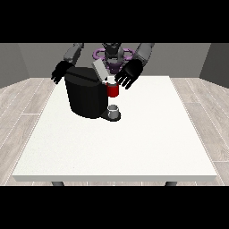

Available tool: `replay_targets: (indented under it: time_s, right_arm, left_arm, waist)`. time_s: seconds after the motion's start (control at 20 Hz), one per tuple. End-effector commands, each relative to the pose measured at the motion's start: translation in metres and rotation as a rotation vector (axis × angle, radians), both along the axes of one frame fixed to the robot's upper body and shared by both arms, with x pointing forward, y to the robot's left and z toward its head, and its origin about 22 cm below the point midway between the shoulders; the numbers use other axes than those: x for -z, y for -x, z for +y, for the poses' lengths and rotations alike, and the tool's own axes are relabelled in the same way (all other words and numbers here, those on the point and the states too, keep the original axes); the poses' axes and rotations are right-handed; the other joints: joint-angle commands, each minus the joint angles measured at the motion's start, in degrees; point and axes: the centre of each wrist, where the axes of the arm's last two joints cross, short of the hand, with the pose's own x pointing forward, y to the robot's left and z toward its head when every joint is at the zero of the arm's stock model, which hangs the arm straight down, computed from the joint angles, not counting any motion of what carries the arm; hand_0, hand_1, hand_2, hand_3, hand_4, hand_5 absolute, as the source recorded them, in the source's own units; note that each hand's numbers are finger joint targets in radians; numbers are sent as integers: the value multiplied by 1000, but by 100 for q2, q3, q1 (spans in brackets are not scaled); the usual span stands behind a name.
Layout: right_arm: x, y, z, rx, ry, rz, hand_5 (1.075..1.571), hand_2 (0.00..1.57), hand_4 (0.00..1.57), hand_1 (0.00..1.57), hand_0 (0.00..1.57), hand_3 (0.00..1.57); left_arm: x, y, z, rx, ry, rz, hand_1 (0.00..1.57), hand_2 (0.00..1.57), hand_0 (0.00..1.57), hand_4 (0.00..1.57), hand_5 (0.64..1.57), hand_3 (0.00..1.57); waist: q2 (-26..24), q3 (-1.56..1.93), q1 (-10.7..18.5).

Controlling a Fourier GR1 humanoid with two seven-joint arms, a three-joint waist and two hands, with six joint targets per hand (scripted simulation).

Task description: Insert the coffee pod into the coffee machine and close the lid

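Front view: spread-fingered hand at the view's right (129,74) hovers beside the raised grey lid (99,69) of the black coffee machine (85,96); a careless swipe could jam the lid against the white pod (111,80).

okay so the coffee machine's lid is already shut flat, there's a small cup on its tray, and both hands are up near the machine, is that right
Not quite. In the front view the lid is still raised, tilting up above the red brewing head of the coffee machine. The rest holds: a small cup sits on the tray, and a hand at the view's left and one at the view's right are near the machine.
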Motion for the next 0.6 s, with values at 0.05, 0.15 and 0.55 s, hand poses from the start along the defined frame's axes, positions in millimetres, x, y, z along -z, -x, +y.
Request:
replay_targets:
  time_s: [0.05,0.15,0.55]
  right_arm:
    - [6,0,7,-16,-4,3,1571,0,375,0,0,0]
    - [0,1,25,-2,21,-19,1571,0,360,0,0,0]
    - [7,10,18,3,11,4,1571,0,416,0,0,0]
  left_arm:
    - [-10,-1,-7,18,-97,34,0,0,0,0,1571,0]
    - [-8,-1,6,3,-98,41,0,0,0,0,1571,0]
    - [4,2,18,1,-81,64,0,0,0,0,1571,0]
  waist:
    - [5,-4,-35]
    - [121,-7,-18]
    - [-185,-8,-36]
